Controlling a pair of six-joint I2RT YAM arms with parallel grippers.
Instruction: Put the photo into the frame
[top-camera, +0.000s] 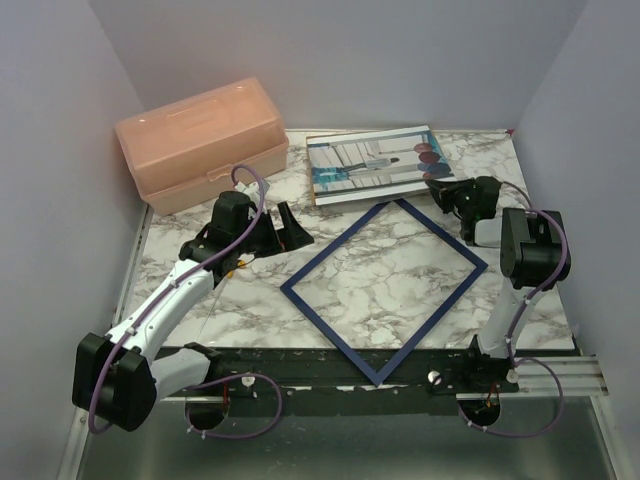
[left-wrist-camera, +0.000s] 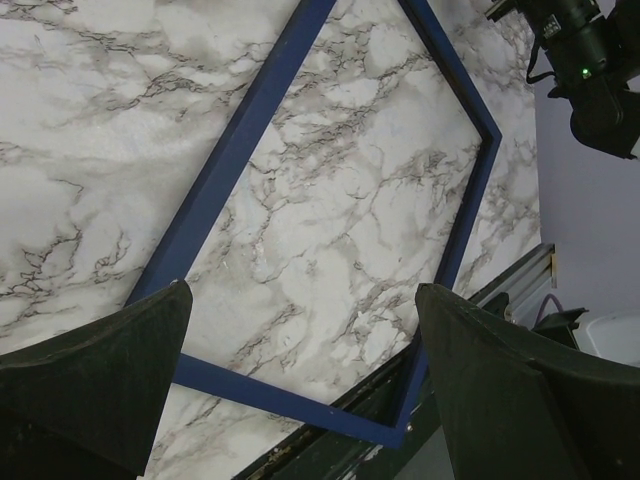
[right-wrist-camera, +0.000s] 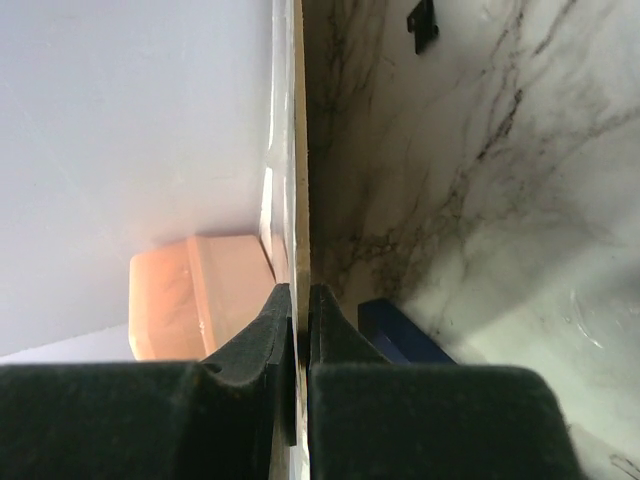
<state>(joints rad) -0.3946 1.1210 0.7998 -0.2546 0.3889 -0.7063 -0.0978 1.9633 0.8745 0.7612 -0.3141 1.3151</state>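
The right gripper (top-camera: 441, 191) clamps the right end of the photo (top-camera: 370, 165), which lies along the far edge of the counter (top-camera: 250, 300); a box (top-camera: 200, 140) fills the far left corner. The frame (top-camera: 328, 337) rests navy face up, turned cornerwise, one corner reaching the near edge. The left gripper (top-camera: 297, 230) hangs near the frame's left side, fingers spread wide.

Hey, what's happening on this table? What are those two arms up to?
Two robot arms are framing a picture. The right gripper is pinched shut on the edge of the photo at the far side of the marble table. The navy frame lies flat in the middle, nothing in it yet. The left gripper hovers open beside it, holding nothing.
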